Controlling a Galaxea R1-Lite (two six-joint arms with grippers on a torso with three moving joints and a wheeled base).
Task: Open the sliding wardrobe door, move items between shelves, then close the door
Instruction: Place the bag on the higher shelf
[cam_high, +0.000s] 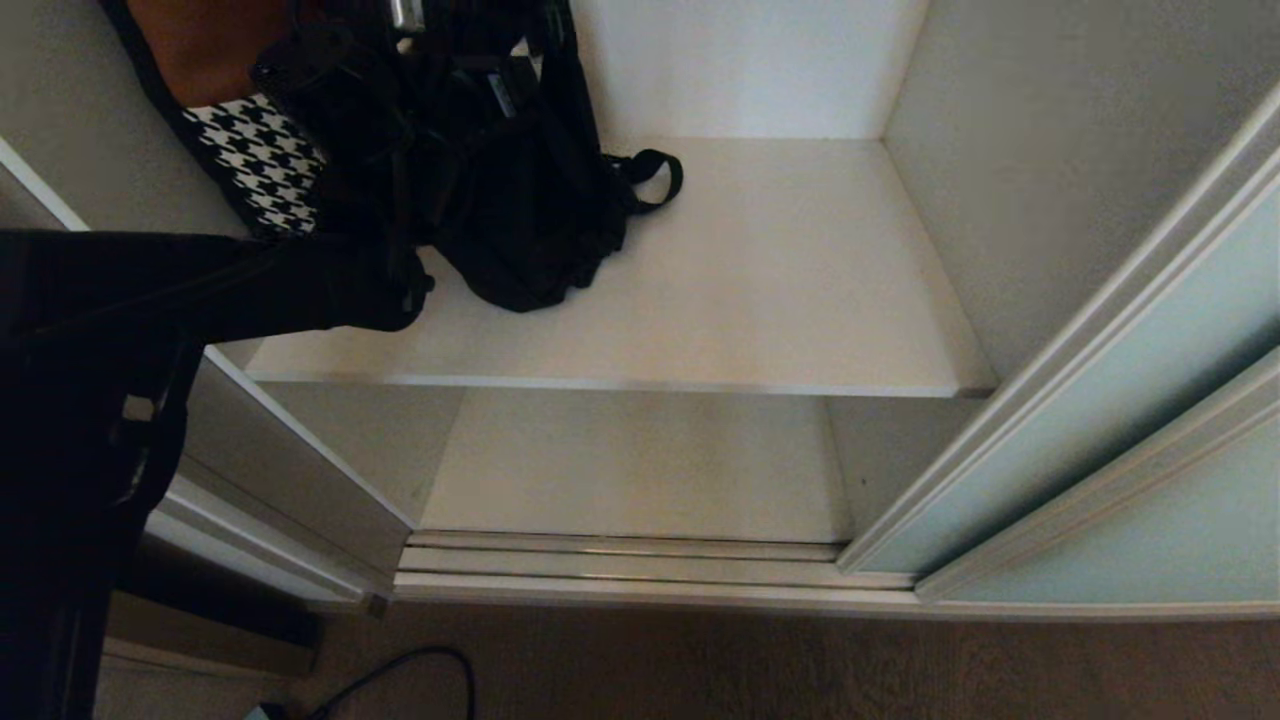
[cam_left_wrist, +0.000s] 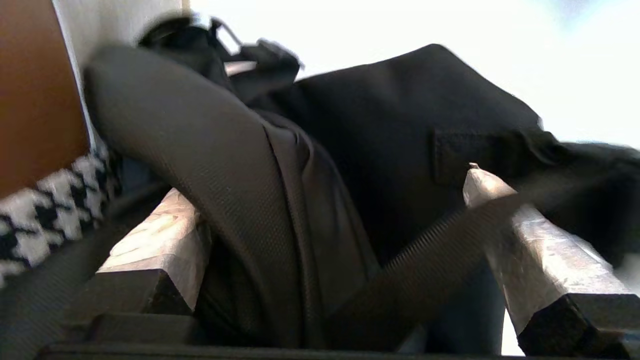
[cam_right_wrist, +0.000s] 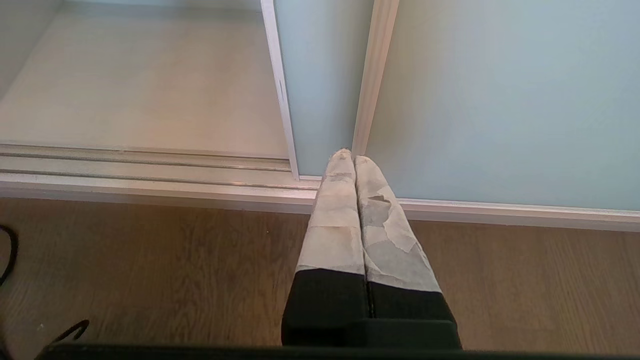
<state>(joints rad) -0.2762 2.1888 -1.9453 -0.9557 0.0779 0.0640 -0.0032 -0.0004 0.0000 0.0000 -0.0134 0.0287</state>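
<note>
The sliding wardrobe door stands slid to the right, so the white shelves show. A black bag with straps and buckles lies at the back left of the upper shelf. The lower shelf is bare. My left arm reaches in from the left, and the left gripper is at the bag's near side. In the left wrist view the left gripper is open wide, with the bag's padded strap and a webbing strap lying between its fingers. My right gripper is shut and empty, low over the floor by the door's foot.
A black-and-white houndstooth bag leans on the left wall behind the black bag, with a brown surface above it. A grooved metal floor track runs along the wardrobe's front. A dark cable lies on the wood floor.
</note>
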